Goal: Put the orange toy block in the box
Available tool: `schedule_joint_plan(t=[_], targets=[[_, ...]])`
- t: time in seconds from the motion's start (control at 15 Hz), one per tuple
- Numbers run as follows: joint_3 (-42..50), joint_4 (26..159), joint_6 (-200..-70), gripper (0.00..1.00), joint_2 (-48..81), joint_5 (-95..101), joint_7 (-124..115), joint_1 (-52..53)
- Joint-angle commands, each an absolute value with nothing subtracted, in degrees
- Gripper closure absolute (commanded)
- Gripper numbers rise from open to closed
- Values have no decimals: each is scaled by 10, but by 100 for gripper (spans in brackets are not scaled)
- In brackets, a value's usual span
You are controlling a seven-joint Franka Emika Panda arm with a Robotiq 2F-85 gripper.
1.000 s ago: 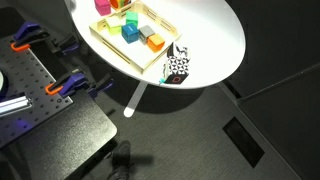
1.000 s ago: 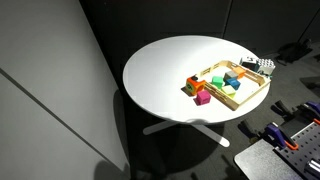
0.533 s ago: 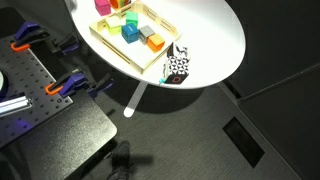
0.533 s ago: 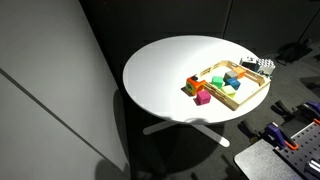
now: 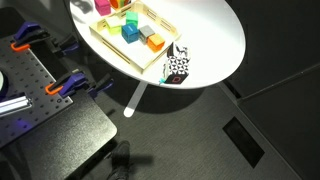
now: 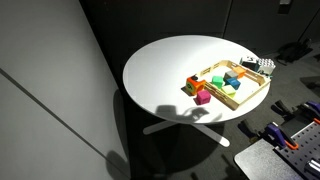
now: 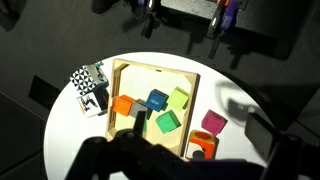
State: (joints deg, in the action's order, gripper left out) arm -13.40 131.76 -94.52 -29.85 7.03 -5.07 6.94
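An orange toy block with a round hole lies on the white table just outside the pale wooden box, next to a magenta block. It shows in both exterior views. The box holds a second orange block and grey, blue and green blocks. My gripper hangs high above the table, open and empty, its dark fingers spread over the box's edge and the outside blocks. It is not in either exterior view.
A black-and-white patterned object lies beside the box near the table's rim. The round table stands on a thin pedestal. A perforated metal bench with orange clamps stands next to it.
The blocks and the box have not moved. A shadow has shifted slightly over the table's edge and the floor in the exterior views.
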Motion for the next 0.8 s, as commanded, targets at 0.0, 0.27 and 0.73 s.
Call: schedule_joint_plan(t=[0.0, 0.27, 0.73], targets=[[-120, 1334, -1003, 0, -274, 86, -68, 67], [-110, 1363, -1081, 0, -252, 98, -75, 56], [-98, 1418, -1186, 0, -219, 139, -98, 33]])
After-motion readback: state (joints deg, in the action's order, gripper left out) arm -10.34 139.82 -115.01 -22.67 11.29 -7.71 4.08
